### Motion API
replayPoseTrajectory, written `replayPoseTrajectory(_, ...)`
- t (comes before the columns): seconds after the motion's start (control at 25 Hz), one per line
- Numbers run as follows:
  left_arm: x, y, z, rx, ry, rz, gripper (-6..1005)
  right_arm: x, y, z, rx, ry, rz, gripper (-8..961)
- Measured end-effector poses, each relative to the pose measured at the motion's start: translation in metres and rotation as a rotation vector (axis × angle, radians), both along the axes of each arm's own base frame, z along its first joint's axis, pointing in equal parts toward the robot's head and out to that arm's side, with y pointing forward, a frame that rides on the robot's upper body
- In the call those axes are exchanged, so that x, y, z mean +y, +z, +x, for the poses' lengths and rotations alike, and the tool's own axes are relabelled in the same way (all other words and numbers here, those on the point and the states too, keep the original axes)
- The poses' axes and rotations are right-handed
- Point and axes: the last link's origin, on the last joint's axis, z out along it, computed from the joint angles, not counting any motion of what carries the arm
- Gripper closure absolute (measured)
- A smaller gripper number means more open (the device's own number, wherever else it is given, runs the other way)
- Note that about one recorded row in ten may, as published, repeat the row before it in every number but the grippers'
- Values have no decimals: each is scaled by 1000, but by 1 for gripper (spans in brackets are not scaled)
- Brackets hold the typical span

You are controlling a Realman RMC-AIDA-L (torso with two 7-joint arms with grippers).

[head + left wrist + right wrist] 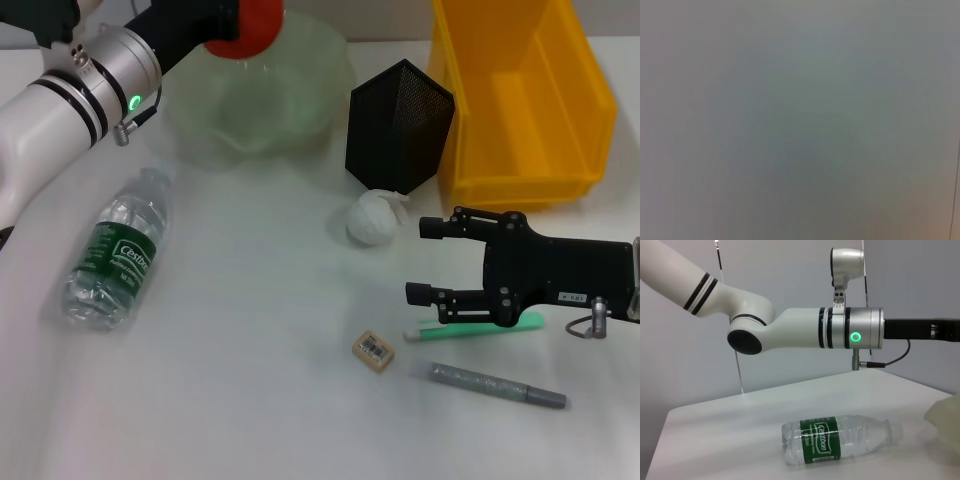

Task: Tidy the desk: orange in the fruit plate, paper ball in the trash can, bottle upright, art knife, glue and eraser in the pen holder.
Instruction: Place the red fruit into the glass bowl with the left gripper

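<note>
Left gripper (240,35) jaws clamped on the orange (258,20), directly above the fruit plate (300,110); right gripper (425,262) jaws apart, idle at four o'clock.

Bottle (837,441) green label: "Cestbon"; eraser (375,352) barcode unreadable.

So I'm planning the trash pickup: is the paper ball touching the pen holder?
Cannot tell. In the head view the paper ball lies right at the foot of the pen holder, their outlines meeting, but no contact or gap shows plainly.
</note>
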Motion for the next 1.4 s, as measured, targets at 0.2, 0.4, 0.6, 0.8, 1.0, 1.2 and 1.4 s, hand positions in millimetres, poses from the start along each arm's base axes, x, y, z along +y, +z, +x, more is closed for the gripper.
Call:
replayPoseTrajectory(0.2, -1, 0, 0, -3, -1, -1, 941, 0, 0, 0, -1, 1, 0, 147)
replayPoseTrajectory(0.4, -1, 0, 2, -7, -15, -4, 941, 1, 0, 0, -1, 0, 0, 146)
replayPoseTrajectory(0.6, -3, 0, 2, -10, -25, -4, 941, 0, -1, 0, 0, -1, -1, 145)
replayPoseTrajectory(0.8, -4, 0, 1, -21, -27, -5, 880, 1, -1, -1, 1, 0, -2, 147)
replayPoseTrajectory(1.0, -5, 0, 1, -22, -25, -6, 804, 1, -1, -1, 2, 0, 0, 145)
replayPoseTrajectory(1.2, -5, 0, 1, -22, -25, -6, 632, 1, -1, -2, 3, 1, -1, 146)
replayPoseTrajectory(1.4, -5, 0, 1, -27, -23, -8, 432, 2, -1, -2, 4, 1, 0, 147)
